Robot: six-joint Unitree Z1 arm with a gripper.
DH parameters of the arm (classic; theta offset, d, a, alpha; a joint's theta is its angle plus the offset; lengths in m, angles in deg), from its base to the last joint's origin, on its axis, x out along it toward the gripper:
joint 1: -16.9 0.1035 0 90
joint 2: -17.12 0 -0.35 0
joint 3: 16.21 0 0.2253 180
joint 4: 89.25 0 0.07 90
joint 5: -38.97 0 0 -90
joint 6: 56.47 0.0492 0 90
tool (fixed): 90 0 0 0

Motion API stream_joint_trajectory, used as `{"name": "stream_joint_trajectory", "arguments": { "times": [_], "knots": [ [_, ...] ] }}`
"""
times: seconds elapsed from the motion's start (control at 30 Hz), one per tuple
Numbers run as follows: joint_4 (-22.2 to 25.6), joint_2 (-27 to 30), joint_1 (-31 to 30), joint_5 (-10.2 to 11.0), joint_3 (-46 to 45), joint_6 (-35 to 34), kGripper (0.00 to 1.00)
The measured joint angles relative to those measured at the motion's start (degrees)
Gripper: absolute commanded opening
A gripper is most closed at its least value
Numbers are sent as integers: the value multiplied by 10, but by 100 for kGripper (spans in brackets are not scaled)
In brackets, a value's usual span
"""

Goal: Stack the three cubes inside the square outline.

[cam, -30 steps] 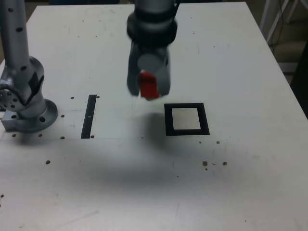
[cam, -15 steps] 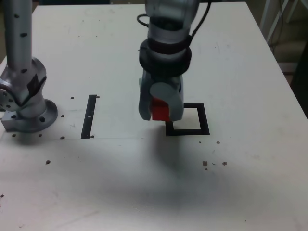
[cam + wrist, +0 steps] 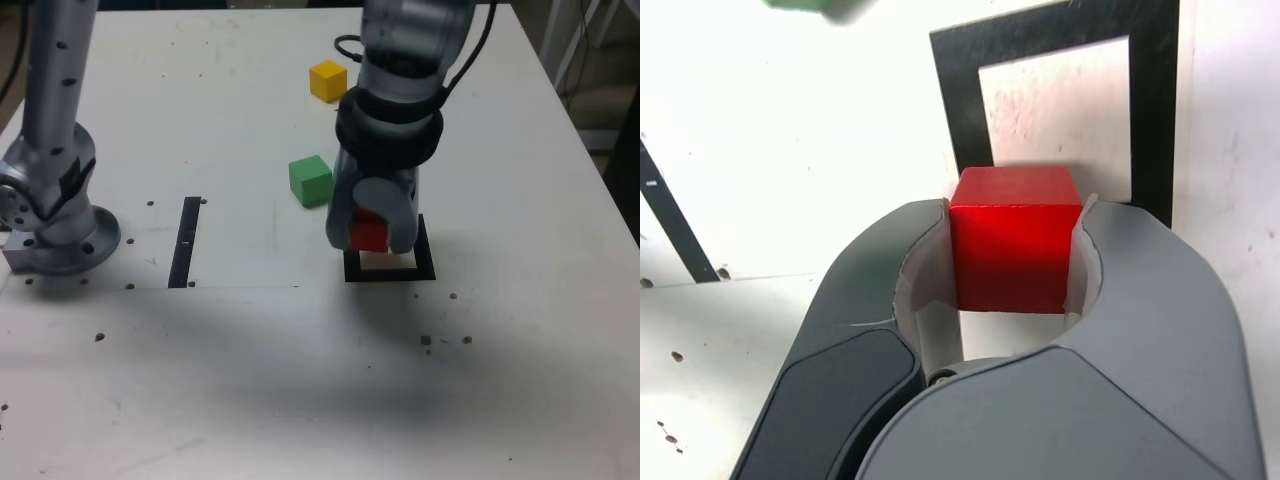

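The red cube (image 3: 369, 233) is clasped in the claw (image 3: 1017, 245), above the worktop (image 3: 230, 400) near the square outline (image 3: 424, 248). In the exterior view, the green cube (image 3: 311, 182) sits toward the outline's ten o'clock, the yellow cube (image 3: 328, 81) toward its eleven. Nothing is stacked; all three placements remain.

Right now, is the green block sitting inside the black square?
No, the green block sits on the table outside the black square, to its left in the exterior view.
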Motion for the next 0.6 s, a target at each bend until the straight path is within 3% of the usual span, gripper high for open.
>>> {"name": "stream_joint_trajectory", "arguments": {
  "times": [0.27,0.6],
  "knots": [
    [-1,-28,25,3,20,21,27],
    [-6,-28,50,-12,14,37,36]
  ]
}}
